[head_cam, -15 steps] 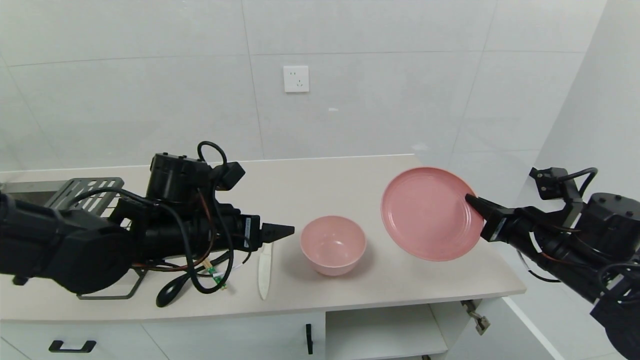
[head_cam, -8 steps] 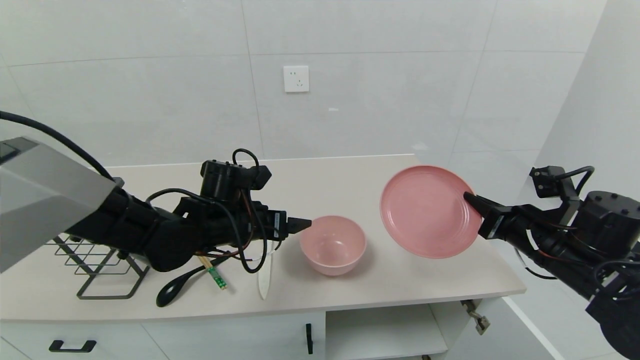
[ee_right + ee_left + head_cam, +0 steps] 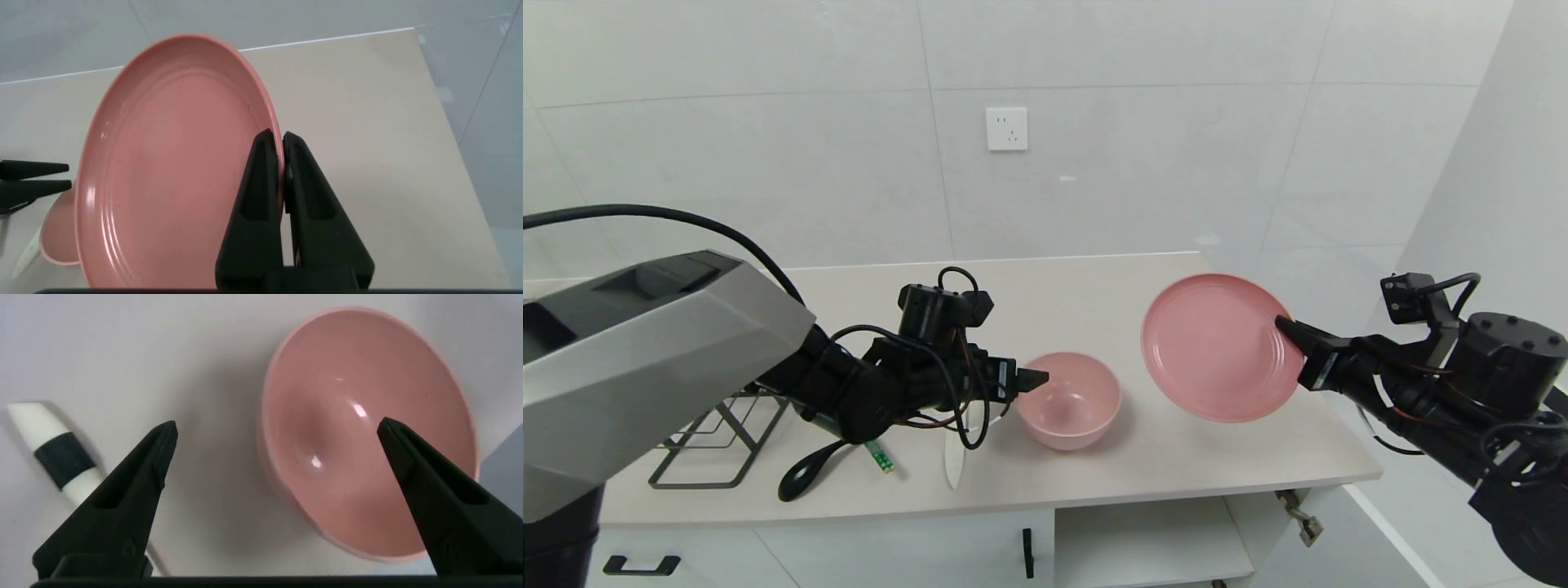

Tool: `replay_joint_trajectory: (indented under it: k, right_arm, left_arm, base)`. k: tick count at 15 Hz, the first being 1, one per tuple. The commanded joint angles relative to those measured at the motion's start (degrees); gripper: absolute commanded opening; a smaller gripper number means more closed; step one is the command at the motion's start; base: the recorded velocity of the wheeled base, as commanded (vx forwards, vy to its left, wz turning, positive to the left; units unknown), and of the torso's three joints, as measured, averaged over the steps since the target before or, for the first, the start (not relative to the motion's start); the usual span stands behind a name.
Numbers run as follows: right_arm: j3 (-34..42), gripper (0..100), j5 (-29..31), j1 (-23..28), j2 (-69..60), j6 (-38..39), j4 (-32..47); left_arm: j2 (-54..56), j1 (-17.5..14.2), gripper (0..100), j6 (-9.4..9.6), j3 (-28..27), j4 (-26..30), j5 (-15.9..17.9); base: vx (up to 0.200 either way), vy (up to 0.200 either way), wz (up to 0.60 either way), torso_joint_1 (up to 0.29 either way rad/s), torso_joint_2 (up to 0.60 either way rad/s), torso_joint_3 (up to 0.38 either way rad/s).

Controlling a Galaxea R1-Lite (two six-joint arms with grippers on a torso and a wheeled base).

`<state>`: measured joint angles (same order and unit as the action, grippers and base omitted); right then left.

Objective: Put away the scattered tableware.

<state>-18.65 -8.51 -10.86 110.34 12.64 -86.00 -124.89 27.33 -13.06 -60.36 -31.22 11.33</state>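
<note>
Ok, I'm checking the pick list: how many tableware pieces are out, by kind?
Pink bowl: 1
Pink plate: 1
White knife: 1
Black spoon: 1
Green-tipped stick, partly hidden: 1
Total: 5

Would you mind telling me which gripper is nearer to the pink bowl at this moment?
Left. The left gripper is open at the left rim of the pink bowl. The right gripper is farther off to the bowl's right, shut on the raised pink plate.
</note>
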Motion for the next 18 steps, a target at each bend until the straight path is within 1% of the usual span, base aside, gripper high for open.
replay_joint_trajectory:
  k: [1,5,9,10,14,18]
  right_arm:
    - [-0.3,0,0.0,0.1,0.4,0.0,0.0]
    - [-0.6,0,0.0,1.4,0.4,0.0,0.0]
    - [-0.8,0,0.0,1.5,0.4,0.0,-1.3]
    - [-0.8,0,0.0,1.5,0.4,0.0,-1.3]
    - [-0.7,0,0.0,1.6,0.3,-0.1,-1.4]
    - [-1.7,0,0.2,2.0,0.3,-1.3,-1.5]
  left_arm:
    - [-2.8,1.2,100,-0.04,-0.9,-0.7,0.0]
    - [-4.4,2.9,100,-0.22,-2.5,-0.7,-0.3]
    - [-5.0,2.9,100,-0.04,-2.7,-0.2,-1.7]
    - [-5.0,2.9,0,-0.04,-2.7,-0.2,-1.7]
    - [-3.6,3.1,0,0.05,-1.4,-0.6,-3.2]
    - [2.9,2.1,0,0.05,0.6,-0.1,-3.3]
  base:
    - [0.000,0.000,0.00,0.000,0.00,0.000]
    - [0.000,0.000,0.00,0.000,0.00,0.000]
    - [0.000,0.000,0.00,0.000,0.00,0.000]
    - [0.000,0.000,0.00,0.000,0.00,0.000]
    - [0.000,0.000,0.00,0.000,0.00,0.000]
    - [0.000,0.000,0.00,0.000,0.00,0.000]
